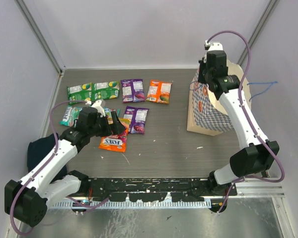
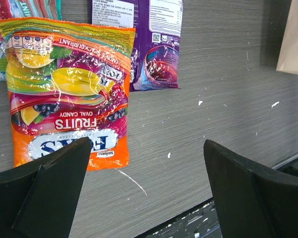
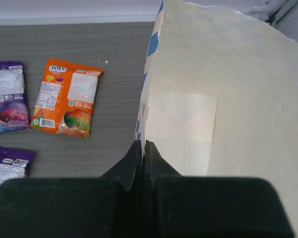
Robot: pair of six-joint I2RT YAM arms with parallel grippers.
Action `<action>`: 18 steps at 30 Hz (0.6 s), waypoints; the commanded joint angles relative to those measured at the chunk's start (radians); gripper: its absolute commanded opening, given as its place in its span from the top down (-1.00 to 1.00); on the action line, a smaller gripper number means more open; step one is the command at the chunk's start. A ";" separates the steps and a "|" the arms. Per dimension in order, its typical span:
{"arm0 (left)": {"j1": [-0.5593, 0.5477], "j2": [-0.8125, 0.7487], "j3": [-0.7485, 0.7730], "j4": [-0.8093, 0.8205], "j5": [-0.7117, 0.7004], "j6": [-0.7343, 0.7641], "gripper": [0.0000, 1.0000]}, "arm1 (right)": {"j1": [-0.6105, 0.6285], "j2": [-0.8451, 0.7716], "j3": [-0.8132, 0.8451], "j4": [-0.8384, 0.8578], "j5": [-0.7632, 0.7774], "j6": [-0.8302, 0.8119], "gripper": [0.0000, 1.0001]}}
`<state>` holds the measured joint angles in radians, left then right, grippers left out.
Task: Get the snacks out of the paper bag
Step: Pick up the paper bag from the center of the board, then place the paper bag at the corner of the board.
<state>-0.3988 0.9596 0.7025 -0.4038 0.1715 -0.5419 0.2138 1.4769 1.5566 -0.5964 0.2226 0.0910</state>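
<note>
Snacks [image 1: 133, 89] laid out on the bench [image 1: 164, 148], the paper bag [image 1: 203, 111] pinched at its rim.

A dark blue cloth [image 1: 39, 151] at the bench's left edge is shown by the top view alone. The left gripper [image 2: 149, 198] is held wide open, clasping nothing, above the orange packet [image 2: 69, 94]; its "FRUITS OVAL CANDY" print is legible only in the left wrist view. Four packets are lined up toward the back edge, others nearer the middle. The bag is stood upright toward the right edge. The right gripper [image 3: 144, 148] is closed on the bag wall facing the snacks, a pinch hidden from above by the wrist; the cream inside [image 3: 238, 99] is shown by both the right wrist view and the top view.
</note>
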 commanded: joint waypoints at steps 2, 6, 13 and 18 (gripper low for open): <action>0.003 0.000 0.090 0.020 0.007 -0.002 -0.96 | -0.002 0.063 0.218 -0.029 0.072 -0.048 0.99; 0.003 -0.017 0.131 -0.019 -0.031 0.018 -0.96 | -0.002 0.185 0.402 -0.096 0.101 -0.103 0.99; 0.003 -0.017 0.155 -0.037 -0.030 0.020 -0.96 | -0.002 0.438 0.750 -0.206 0.164 -0.241 0.99; 0.003 -0.009 0.154 -0.043 -0.030 0.021 -0.96 | -0.018 0.555 0.925 -0.215 0.179 -0.299 0.99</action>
<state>-0.3988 0.9577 0.8173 -0.4488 0.1493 -0.5343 0.2096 2.0060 2.3337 -0.7975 0.3618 -0.1223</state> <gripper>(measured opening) 0.981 0.055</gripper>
